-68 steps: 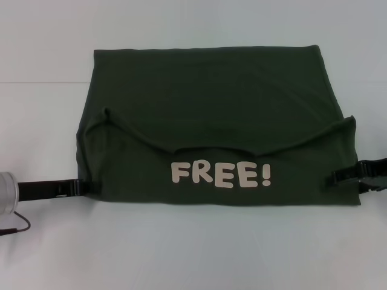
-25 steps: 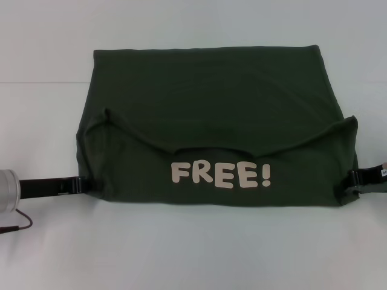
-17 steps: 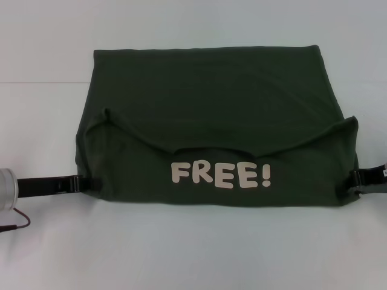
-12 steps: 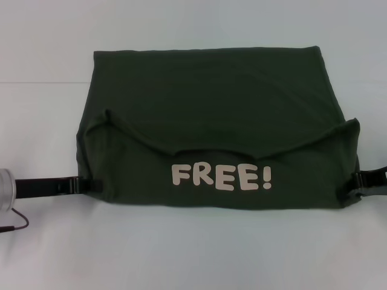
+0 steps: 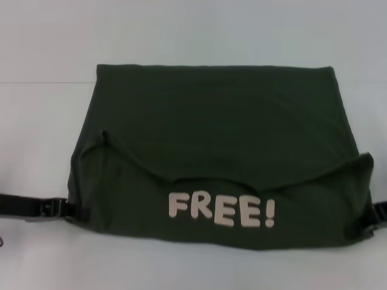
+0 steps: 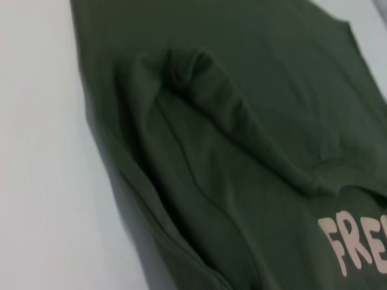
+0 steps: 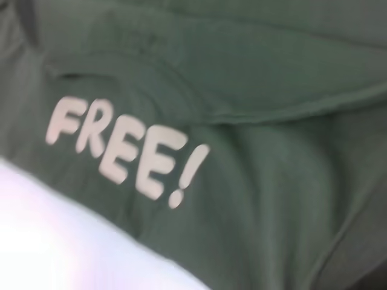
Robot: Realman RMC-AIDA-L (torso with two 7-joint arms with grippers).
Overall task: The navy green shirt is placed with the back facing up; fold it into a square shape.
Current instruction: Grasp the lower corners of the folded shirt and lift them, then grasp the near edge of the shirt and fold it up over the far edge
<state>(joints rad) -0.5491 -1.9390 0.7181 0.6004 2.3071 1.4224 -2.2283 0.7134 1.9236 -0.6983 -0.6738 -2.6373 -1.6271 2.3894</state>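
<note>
The navy green shirt (image 5: pixel 211 133) lies on the white table (image 5: pixel 181 30), its near part folded over so the pale "FREE!" lettering (image 5: pixel 221 210) faces up. My left gripper (image 5: pixel 65 209) grips the shirt's near left corner. My right gripper (image 5: pixel 373 217) grips its near right corner at the picture's edge. The left wrist view shows the folded cloth (image 6: pixel 242 151) and part of the lettering (image 6: pixel 357 248). The right wrist view shows the cloth (image 7: pixel 272 90) and the whole lettering (image 7: pixel 121 148). Neither wrist view shows fingers.
The white table top runs all round the shirt, with a faint seam line (image 5: pixel 36 82) across it at the far left. Nothing else stands on it.
My right gripper closed in on its near corner, then both grippers pulled back toward me. The whole shirt has slid nearer, and its far edge has come closer too.
</note>
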